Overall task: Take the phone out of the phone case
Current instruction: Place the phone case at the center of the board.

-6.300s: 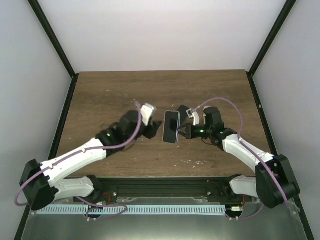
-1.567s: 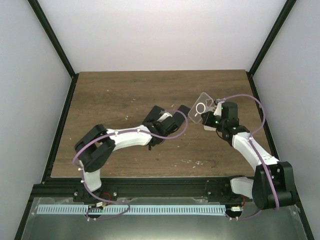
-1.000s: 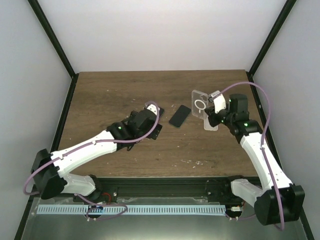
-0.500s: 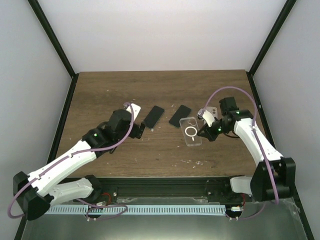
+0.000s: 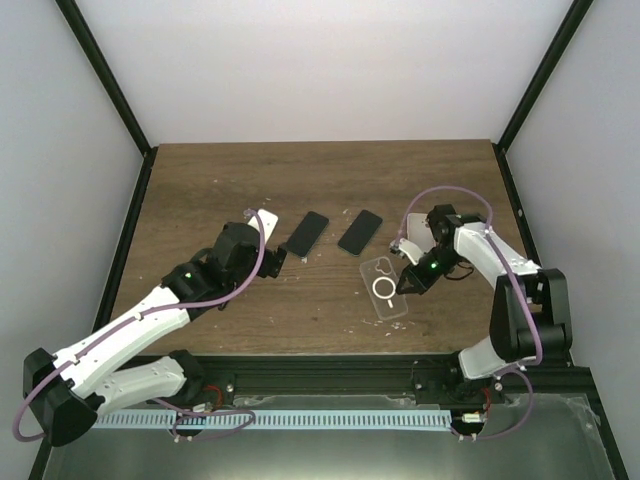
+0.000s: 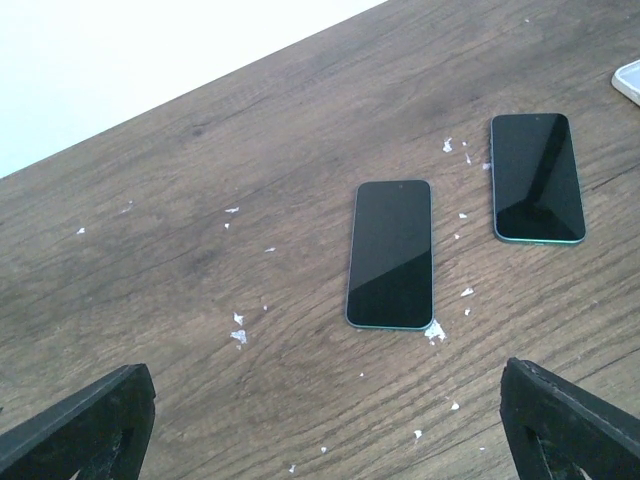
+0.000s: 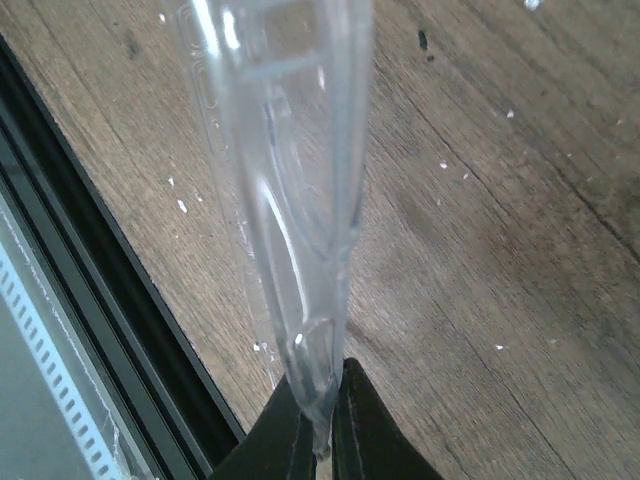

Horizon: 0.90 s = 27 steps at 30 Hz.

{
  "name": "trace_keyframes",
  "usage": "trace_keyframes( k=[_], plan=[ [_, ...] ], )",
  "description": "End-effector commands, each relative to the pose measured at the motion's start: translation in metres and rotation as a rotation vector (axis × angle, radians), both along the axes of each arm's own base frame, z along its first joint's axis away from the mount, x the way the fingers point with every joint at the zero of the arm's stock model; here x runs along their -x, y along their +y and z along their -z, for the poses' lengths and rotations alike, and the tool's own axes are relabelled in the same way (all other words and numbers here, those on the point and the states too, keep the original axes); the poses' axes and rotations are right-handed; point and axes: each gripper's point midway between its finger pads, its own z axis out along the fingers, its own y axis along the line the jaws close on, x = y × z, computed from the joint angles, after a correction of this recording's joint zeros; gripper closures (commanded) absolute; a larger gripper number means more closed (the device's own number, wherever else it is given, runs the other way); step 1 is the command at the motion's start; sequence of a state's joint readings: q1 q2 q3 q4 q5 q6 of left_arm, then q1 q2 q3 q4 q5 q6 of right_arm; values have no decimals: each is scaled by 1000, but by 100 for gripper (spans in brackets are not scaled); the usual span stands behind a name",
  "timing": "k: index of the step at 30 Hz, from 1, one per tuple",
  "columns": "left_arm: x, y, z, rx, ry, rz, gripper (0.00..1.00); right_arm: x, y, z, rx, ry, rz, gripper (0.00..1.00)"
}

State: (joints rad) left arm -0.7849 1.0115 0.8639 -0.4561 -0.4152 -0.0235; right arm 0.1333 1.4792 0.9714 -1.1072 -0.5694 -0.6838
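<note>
A dark wooden surface [image 5: 200, 200] fills the white-walled bay, flecked with pale crumbs. Nearest the front rail [image 7: 90, 300], the right gripper [image 7: 320, 425] is clamped on one rim of the clear phone case [image 7: 290, 200]. The case is empty and seen edge-on from the wrist, reaching out ahead of the fingertips; whether its far end touches the wood I cannot tell. The bite looks shallow on thin, slick plastic, so the case could twist or slip free, and released on a tilt it might skid toward the rail.

The left gripper [image 5: 274, 257] hangs spread wide and holds nothing. Just ahead of it lies one phone [image 6: 390, 253], bare and screen up, with a second phone [image 6: 537, 177] farther off to its right. A careless push forward could knock the nearer handset, and a sweep of the case could clip the other.
</note>
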Motion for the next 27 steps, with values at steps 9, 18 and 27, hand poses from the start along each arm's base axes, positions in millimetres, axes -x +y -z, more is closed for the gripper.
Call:
trace_keyframes(
  k=[9, 18, 27],
  plan=[
    [-2, -4, -6, 12, -10, 19, 6, -32, -16, 30, -7, 131, 167, 91],
    [-2, -5, -4, 8, -2, 24, 6, -71, -19, 43, 2, 98, 257, 80],
    [-2, -3, -5, 6, -11, 16, 6, -94, -31, -14, -25, -90, 285, 70]
  ],
)
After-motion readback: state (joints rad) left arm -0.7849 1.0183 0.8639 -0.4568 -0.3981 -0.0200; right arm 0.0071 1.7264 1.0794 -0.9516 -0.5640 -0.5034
